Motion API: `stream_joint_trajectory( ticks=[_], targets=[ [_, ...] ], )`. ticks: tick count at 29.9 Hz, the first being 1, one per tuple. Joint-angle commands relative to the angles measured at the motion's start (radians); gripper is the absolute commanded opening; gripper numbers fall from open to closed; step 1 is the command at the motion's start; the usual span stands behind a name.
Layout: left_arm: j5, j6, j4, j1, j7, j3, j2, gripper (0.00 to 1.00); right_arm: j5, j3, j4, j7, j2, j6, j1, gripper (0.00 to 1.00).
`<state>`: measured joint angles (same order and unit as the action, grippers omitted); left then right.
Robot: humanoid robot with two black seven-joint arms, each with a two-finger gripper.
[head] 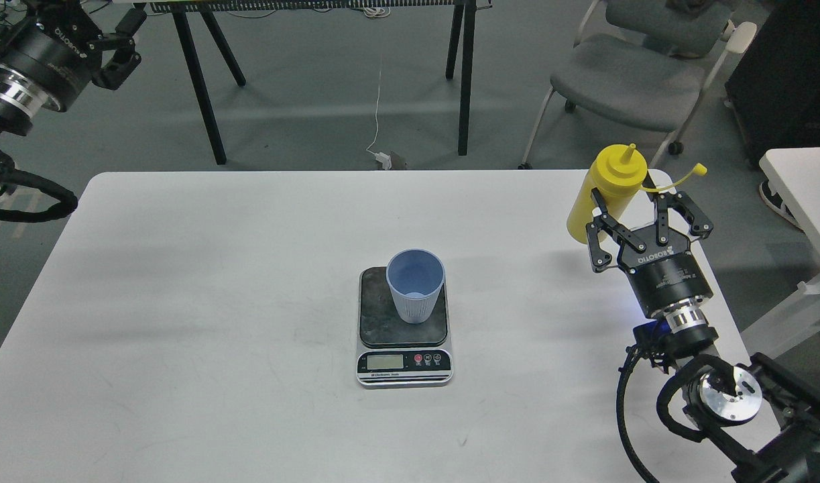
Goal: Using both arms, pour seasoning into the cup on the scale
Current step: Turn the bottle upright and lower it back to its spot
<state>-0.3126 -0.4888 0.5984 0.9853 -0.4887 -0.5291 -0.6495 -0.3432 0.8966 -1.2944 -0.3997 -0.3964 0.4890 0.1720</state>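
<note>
The seasoning (607,194) is held in the air above the far right corner of the white surface (182,302), its long axis close to upright with a slight lean, the pointed nozzle aimed up and a little to the right; the small cap hangs out to the right on its thin tether. The right hand (641,215) sits just in front of the bottle with its fingers spread wide, reaching up around the upper body and closed on it, holding it up. The cup (415,285) stands upright, mouth up, on the dark platform of the scale (404,362) at mid-surface, well apart from the bottle. The left hand (125,47) hangs high at the far left, off the surface, fingers parted.
</note>
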Motion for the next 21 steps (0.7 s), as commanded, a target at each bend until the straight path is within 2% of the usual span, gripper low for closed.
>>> stream_joint_trajectory(
  ticks=[1,7,15,21],
  targets=[
    [-0.002,0.0,0.0,-0.001,0.0,0.001,-0.005,0.94,0.004,0.05,0.003,-0.005,0.063,0.0,-0.066,0.63],
    [-0.003,0.0,0.0,0.001,0.0,0.001,-0.006,0.94,0.039,0.062,0.092,-0.067,0.132,0.0,-0.077,0.63],
    [-0.006,0.0,0.0,0.001,0.0,0.001,-0.006,0.94,0.047,0.05,0.19,-0.07,0.179,0.0,-0.077,0.63],
    [-0.006,0.0,0.0,0.001,0.0,0.001,-0.001,0.94,0.062,0.044,0.202,-0.068,0.18,0.0,-0.078,0.64]
  ],
)
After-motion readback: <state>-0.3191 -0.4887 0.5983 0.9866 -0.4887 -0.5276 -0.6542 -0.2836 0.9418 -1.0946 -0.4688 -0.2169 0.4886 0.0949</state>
